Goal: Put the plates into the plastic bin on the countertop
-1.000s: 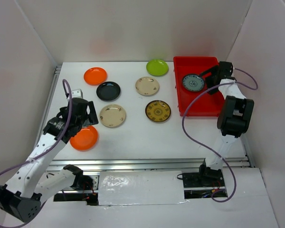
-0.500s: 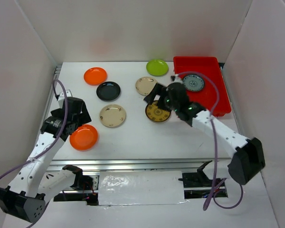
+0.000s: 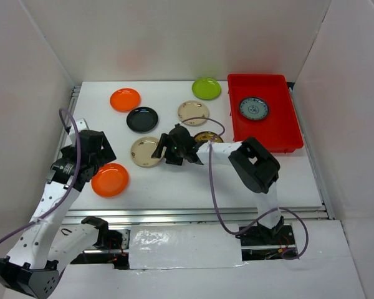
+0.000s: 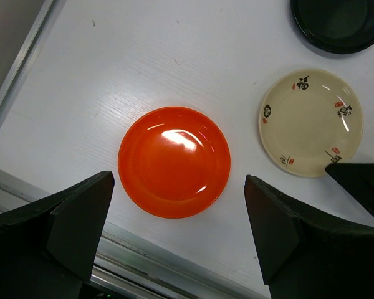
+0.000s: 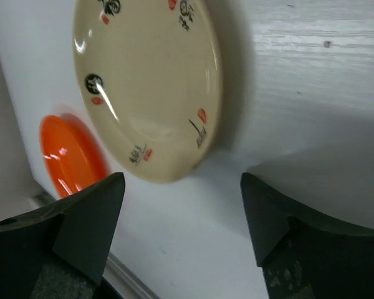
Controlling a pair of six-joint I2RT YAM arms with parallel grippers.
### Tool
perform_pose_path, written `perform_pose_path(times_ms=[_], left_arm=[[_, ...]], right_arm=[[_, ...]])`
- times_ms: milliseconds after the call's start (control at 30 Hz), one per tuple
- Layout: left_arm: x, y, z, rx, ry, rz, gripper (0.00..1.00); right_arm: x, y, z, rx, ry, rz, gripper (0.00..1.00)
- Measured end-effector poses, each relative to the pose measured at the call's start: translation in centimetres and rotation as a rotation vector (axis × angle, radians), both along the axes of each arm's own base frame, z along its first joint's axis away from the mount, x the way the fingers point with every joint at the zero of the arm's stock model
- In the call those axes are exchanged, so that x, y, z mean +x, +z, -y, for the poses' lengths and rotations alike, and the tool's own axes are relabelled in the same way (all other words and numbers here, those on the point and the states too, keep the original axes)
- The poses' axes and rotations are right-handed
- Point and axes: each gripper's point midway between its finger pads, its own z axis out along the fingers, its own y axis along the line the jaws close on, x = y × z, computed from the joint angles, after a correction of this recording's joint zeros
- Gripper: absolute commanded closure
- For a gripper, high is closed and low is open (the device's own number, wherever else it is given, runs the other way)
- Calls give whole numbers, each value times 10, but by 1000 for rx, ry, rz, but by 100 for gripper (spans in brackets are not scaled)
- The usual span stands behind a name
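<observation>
Near the front left of the countertop (image 3: 193,184) lies an orange plate (image 3: 110,179) (image 4: 174,161). My left gripper (image 3: 97,159) (image 4: 177,208) hovers open above it, fingers on either side. My right gripper (image 3: 163,150) (image 5: 182,187) is open and low at the right edge of a cream plate (image 3: 144,152) (image 5: 149,87), with nothing between its fingers. The red plastic bin (image 3: 275,134) at the back right holds the blue-white plate (image 3: 254,108). A second orange plate (image 3: 125,99), a black plate (image 3: 142,119), another cream plate (image 3: 193,113) and a lime green plate (image 3: 206,88) lie flat. The right arm partly hides the brown-gold plate (image 3: 209,135).
White walls close the countertop on three sides. A metal rail (image 3: 193,215) runs along the near edge and another (image 3: 70,118) along the left side. One finger of the right gripper shows at the right edge of the left wrist view.
The right arm has swung from the red bin across the countertop to the cream plate, leaving the blue-white plate in the bin. The left gripper shifted slightly left over the orange plate.
</observation>
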Motion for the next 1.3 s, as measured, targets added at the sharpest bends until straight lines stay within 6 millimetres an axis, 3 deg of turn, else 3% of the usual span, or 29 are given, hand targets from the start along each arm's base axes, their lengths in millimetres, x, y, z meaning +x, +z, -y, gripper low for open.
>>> perform_pose_path(times_ms=[67, 100, 300, 533, 633, 667, 800, 867, 1067, 1133, 1200, 1300], left_arm=[[0, 0, 1, -4, -5, -1, 1], [0, 0, 1, -6, -7, -1, 1], [-1, 2, 2, -11, -10, 8, 1], [-1, 3, 2, -12, -11, 14, 1], [-2, 4, 2, -13, -10, 18, 1], [-2, 4, 2, -13, -10, 18, 1], [-2, 5, 2, -15, -10, 23, 1], [-3, 6, 1, -16, -10, 28, 1], [-4, 9, 1, -19, -10, 43, 1], [-5, 9, 1, -20, -10, 44, 1], [-4, 10, 2, -23, -14, 49, 1], [-3, 14, 4, -34, -29, 70, 1]], right_arm=[[8, -6, -8, 21, -15, -22, 25], [13, -7, -9, 24, -31, -25, 33], [20, -18, 5, 2, -104, -103, 53], [29, -20, 2, 4, -109, -134, 56], [32, -20, -3, 1, -103, -150, 62], [34, -21, -5, 1, -100, -154, 70], [35, -26, -8, -7, -92, -179, 84], [33, -27, -6, -6, -91, -194, 100], [25, -22, -2, 20, -93, -193, 100], [15, -13, 13, 5, -112, -182, 100], [9, 10, 33, -6, -136, -156, 100], [25, 76, 61, 56, -177, -55, 100]])
